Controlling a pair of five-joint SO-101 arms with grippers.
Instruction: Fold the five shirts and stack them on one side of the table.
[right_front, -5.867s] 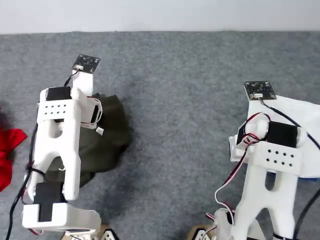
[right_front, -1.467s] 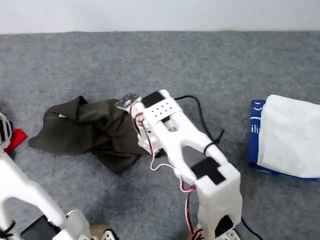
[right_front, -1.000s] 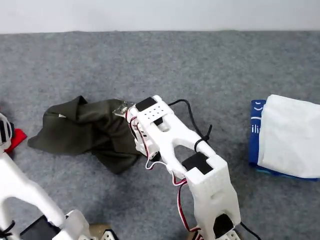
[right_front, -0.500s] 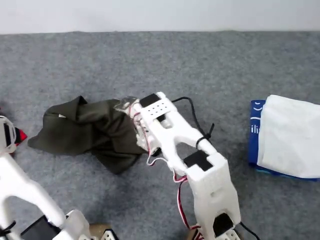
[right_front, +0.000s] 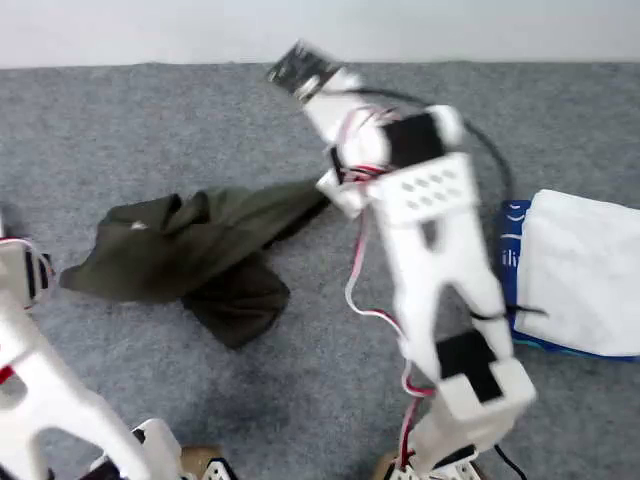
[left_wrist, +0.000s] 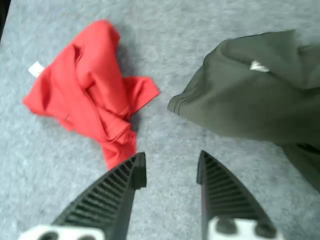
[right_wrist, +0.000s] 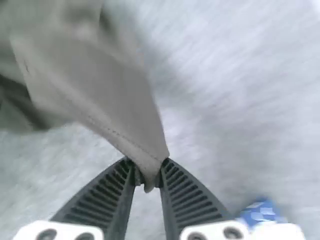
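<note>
A crumpled olive shirt (right_front: 195, 250) lies left of the table's middle, one corner stretched out toward the far right. My right gripper (right_front: 331, 192) is shut on that corner, and the cloth's hem is pinched between its fingers (right_wrist: 147, 176). My left gripper (left_wrist: 167, 172) hangs open over bare carpet, between a crumpled red shirt (left_wrist: 87, 107) and the near edge of the olive shirt (left_wrist: 255, 95), touching neither. A folded white shirt (right_front: 585, 270) rests on a folded blue one (right_front: 510, 255) at the right side.
Grey carpet (right_front: 200, 120) covers the table, with free room at the back and in the middle front. The left arm's white body (right_front: 35, 370) stands at the front left corner. A pale wall runs behind the table's far edge.
The right arm has swung from low over the olive shirt up toward the back, pulling one corner out to the far right. The shirt's bulk shifted slightly right.
</note>
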